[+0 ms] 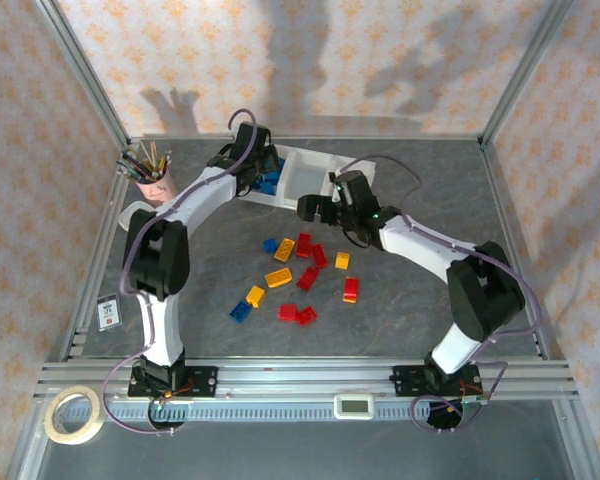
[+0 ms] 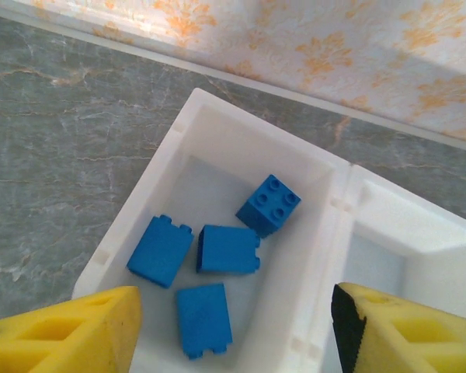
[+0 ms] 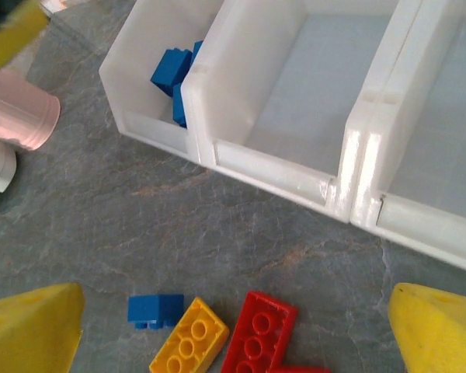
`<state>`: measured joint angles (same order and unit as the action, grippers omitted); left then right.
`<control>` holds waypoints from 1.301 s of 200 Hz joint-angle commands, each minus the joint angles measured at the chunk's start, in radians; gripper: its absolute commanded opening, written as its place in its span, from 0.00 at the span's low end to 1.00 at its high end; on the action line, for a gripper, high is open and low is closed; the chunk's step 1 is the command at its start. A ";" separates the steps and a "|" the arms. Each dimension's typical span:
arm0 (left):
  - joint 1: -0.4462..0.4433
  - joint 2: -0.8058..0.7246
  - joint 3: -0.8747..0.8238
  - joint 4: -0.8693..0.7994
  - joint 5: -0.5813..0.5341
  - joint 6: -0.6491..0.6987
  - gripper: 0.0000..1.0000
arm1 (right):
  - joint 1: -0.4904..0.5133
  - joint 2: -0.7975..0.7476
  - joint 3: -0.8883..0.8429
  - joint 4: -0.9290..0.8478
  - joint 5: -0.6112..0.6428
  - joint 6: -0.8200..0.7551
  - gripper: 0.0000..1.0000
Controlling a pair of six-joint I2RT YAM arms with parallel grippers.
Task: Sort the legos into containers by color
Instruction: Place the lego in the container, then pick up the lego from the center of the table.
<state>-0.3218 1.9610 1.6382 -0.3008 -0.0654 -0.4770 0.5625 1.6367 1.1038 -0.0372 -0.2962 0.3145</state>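
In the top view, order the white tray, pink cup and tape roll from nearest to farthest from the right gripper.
1. White tray, just beyond the right gripper.
2. Pink cup, far left.
3. Tape roll, near-left corner.

Four glossy blue bricks point(image 2: 227, 249) lie flat and jumbled in the left bin point(image 2: 136, 225) of the translucent white three-bin tray point(image 1: 305, 160). At 6 o'clock from it, loose red, yellow-orange and blue bricks point(image 1: 307, 278) scatter across the worktop point(image 1: 380, 320).
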 commanded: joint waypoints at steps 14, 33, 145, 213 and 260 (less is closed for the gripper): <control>-0.034 -0.154 -0.179 -0.003 0.011 0.003 0.71 | 0.021 -0.057 -0.087 0.010 -0.031 0.025 1.00; -0.055 -0.229 -0.287 -0.005 0.007 -0.013 0.71 | 0.039 -0.067 -0.123 0.015 -0.027 0.032 1.00; -0.172 -0.306 -0.646 0.088 -0.004 -0.185 0.76 | 0.076 -0.034 -0.199 0.068 0.016 0.031 1.00; -0.184 -0.172 -0.617 0.148 0.043 -0.184 0.71 | 0.074 -0.003 -0.184 0.065 0.024 0.021 1.00; -0.186 -0.149 -0.632 0.143 0.036 -0.183 0.57 | 0.074 0.007 -0.174 0.063 0.022 0.015 1.00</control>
<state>-0.5022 1.7958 1.0016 -0.1635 -0.0296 -0.6575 0.6342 1.6268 0.9031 0.0086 -0.3027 0.3428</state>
